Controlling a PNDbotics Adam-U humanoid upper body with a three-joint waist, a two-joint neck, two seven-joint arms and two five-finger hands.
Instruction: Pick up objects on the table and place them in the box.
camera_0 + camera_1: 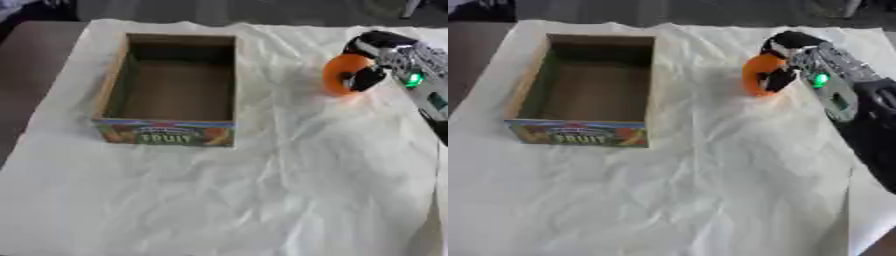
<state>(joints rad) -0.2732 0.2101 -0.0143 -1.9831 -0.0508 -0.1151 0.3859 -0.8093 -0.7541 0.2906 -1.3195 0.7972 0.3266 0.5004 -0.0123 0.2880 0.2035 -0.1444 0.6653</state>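
The right robot hand (376, 62) has its fingers curled around an orange round object (341, 75), well to the right of the box (166, 131); the box stands open on the white-covered surface (289, 190).

My right arm (859, 107) reaches in over the tabletop's right edge; right hand (791, 60) fingers curled, grasping. Left hand unseen.

Open-topped cardboard box (166, 131) with bare interior, its walls the only upright obstacle, wide stretch of wrinkled white cloth (262, 200) on the surface open between box and right hand (785, 62) curled round an orange object (756, 75)
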